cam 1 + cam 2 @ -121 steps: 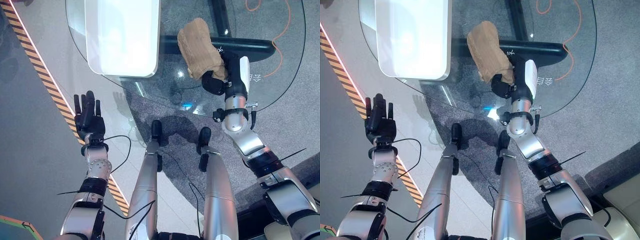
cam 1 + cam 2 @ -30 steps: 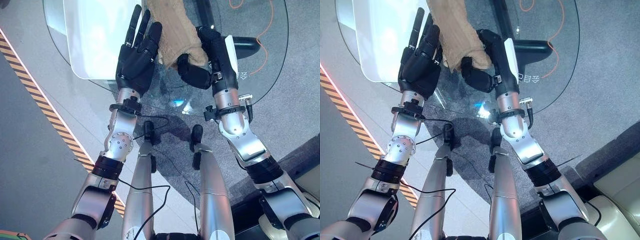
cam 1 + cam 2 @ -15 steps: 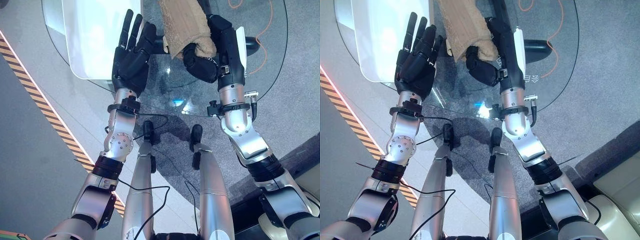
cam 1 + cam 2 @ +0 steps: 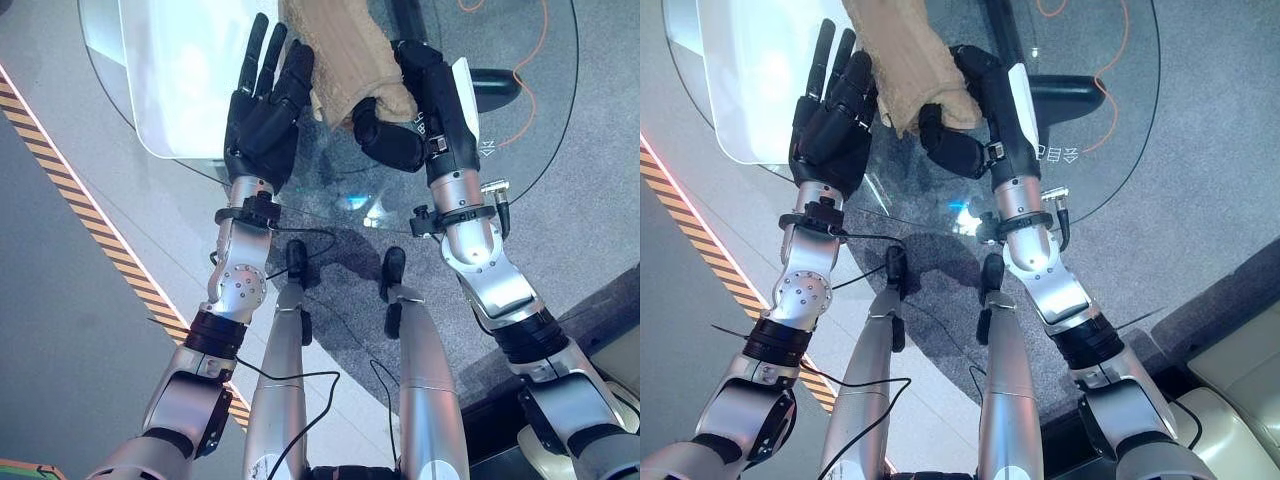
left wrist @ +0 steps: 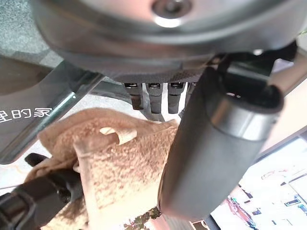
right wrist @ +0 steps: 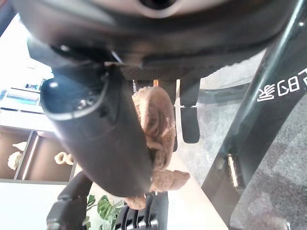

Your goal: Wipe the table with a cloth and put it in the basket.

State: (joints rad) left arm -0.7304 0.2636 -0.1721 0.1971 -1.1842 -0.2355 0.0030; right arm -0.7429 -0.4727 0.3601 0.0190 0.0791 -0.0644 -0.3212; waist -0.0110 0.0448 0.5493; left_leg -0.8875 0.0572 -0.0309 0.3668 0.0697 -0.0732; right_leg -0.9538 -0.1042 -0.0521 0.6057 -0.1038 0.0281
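Note:
A tan cloth (image 4: 340, 55) is held up above the round glass table (image 4: 530, 120), reaching to the view's top edge. My right hand (image 4: 415, 105) is shut on its near end, thumb and fingers pinching the fabric (image 6: 156, 127). My left hand (image 4: 262, 110) is held flat with straight fingers just left of the cloth, its fingertips (image 4: 845, 65) close against the cloth's edge. In the left wrist view the cloth (image 5: 120, 158) shows past the straight fingers.
A white rectangular panel (image 4: 190, 70) shows at the table's left part. A black table base bar (image 4: 500, 85) and an orange cord (image 4: 540, 50) show through the glass. A yellow-black striped line (image 4: 90, 225) crosses the floor on the left.
My right hand has moved the cloth leftward toward my left hand since half a second ago. Four seconds ago the left hand hung beside the table; it is now over the glass.

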